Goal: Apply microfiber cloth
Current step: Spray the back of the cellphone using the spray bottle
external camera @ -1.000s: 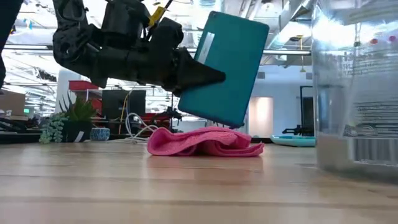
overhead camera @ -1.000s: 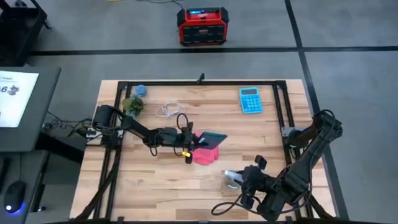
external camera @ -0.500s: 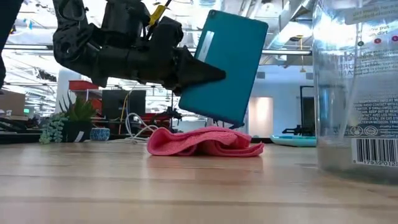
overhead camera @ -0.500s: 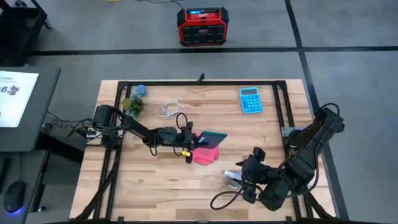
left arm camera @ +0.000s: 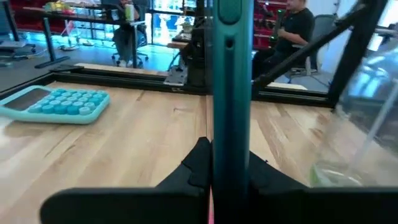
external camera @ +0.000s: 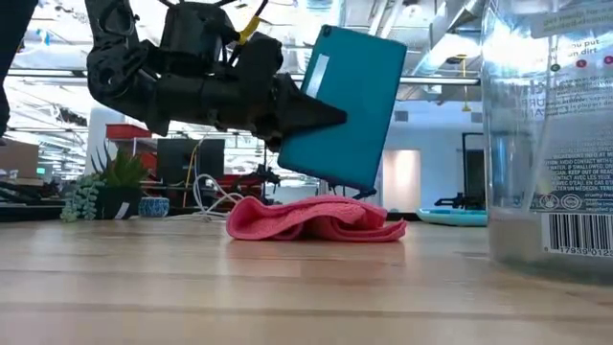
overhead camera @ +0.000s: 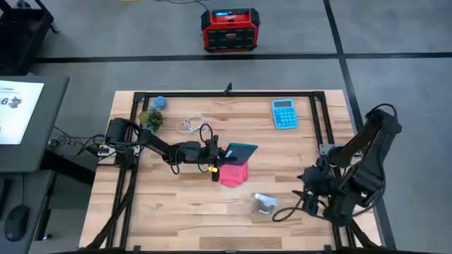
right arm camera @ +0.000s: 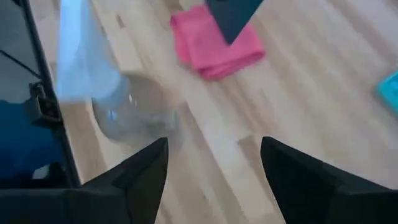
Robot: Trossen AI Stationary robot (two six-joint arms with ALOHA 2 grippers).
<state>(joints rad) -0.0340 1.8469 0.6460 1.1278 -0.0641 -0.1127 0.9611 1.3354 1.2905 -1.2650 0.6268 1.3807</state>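
Note:
The pink microfiber cloth (external camera: pixel 316 218) lies crumpled on the wooden table (overhead camera: pixel 176 204), near its middle. Just above it hangs a flat teal device (external camera: pixel 350 105), tilted on edge, with my left gripper (overhead camera: pixel 216 156) shut on it. The cloth (right arm camera: pixel 217 46) also shows in the right wrist view, with the device's corner (right arm camera: pixel 233 15) over it. My right gripper (right arm camera: pixel 214 180) is open near the table's right edge (overhead camera: pixel 308 189), touching nothing. My left gripper pinches the teal device between its two fingers (left arm camera: pixel 198 163), which sit on its two broad faces at the edge nearest the arm (left arm camera: pixel 230 155). The fingers come in about level from the table's left side. The device is lifted clear, standing on edge and tilted, above the cloth.
A clear plastic bottle (overhead camera: pixel 265 204) stands near the front, between the cloth and my right gripper. A blue calculator (overhead camera: pixel 284 113) lies at the far right. A white cable (overhead camera: pixel 191 125) and a small plant (overhead camera: pixel 150 118) sit at the far left.
My right gripper has drawn back from the clear bottle toward the table's right edge; the bottle stays standing where it was. My left gripper keeps the teal device over the cloth.

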